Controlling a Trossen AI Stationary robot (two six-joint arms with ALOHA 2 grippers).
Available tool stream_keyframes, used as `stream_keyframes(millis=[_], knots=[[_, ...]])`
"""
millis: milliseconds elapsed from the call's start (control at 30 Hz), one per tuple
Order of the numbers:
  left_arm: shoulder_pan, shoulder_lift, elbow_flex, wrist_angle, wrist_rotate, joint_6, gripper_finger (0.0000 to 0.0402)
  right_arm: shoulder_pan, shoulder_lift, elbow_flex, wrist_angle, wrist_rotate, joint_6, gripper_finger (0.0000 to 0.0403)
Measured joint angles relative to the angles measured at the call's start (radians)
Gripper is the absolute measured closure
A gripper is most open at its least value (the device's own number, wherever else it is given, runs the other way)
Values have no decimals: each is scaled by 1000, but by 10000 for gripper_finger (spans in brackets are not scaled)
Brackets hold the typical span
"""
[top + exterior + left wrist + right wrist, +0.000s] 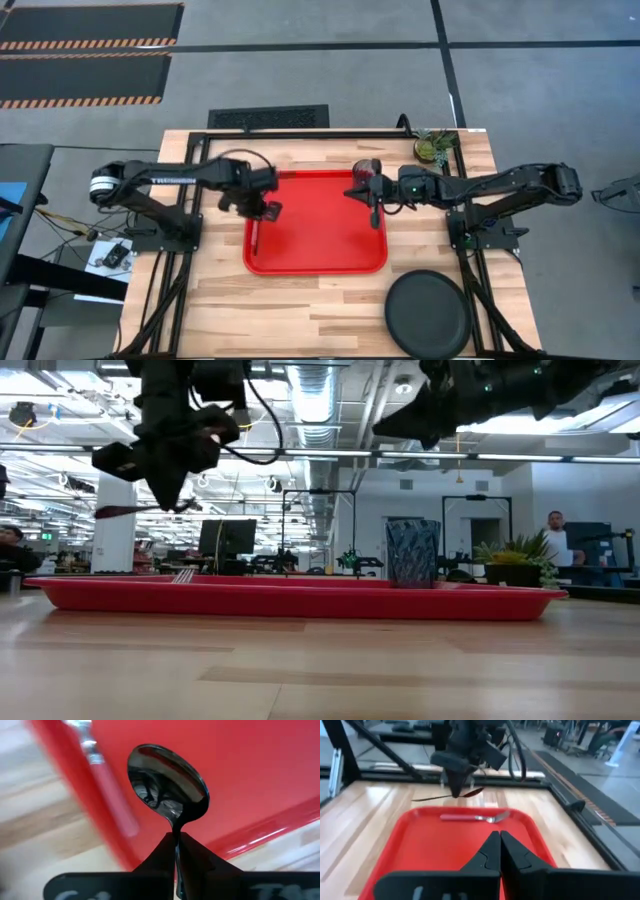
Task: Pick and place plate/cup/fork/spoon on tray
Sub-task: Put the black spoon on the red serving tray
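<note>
The red tray [330, 255] lies mid-table. The red-handled fork [254, 236] lies flat on the tray along its left lip; it also shows in the right wrist view [475, 818]. The dark-tinted cup [366, 170] stands upright in the tray's far right corner. The black plate [428, 315] lies on the table, near and to the right of the tray. My left gripper [266, 209] is above the tray's left part, shut on the dark spoon [167, 782]. My right gripper [499, 842] is shut and empty above the tray's right part, near the cup. My left gripper pinches the spoon's thin handle [176, 837] just behind the bowl, between its two fingers. The fingers point down from above and lie across the spoon. The spoon [445, 797] hangs about level, lifted clear above the tray and the fork.
A small green potted plant [433, 148] stands at the table's far right corner. A black frame rail [580, 805] runs along the table edges. Bare wood shows in front of the tray [300, 310]. People show in the room behind.
</note>
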Motion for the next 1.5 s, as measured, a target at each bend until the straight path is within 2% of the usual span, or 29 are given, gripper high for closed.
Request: stream_keyframes(millis=[100,267,367,533,633,767,1500], knots=[[-27,44,4,61,-36,-35,401,1,0,-4,-52,0,-1,390],[-24,148,40,62,-182,-25,401,0,-3,-4,-96,-1,-54,390],[-3,209,66,65,-230,2,401,1,-3,-4,-107,-6,-79,390],[45,279,73,66,-221,38,401,1,-27,-4,-178,-8,-79,390],[64,305,74,45,-175,69,401,3,-41,-4,-190,-8,-73,390],[80,306,74,4,-176,77,401,21,-49,-4,-196,-8,-66,390],[127,357,68,78,-149,97,397,68,-48,-4,-204,22,-68,391]])
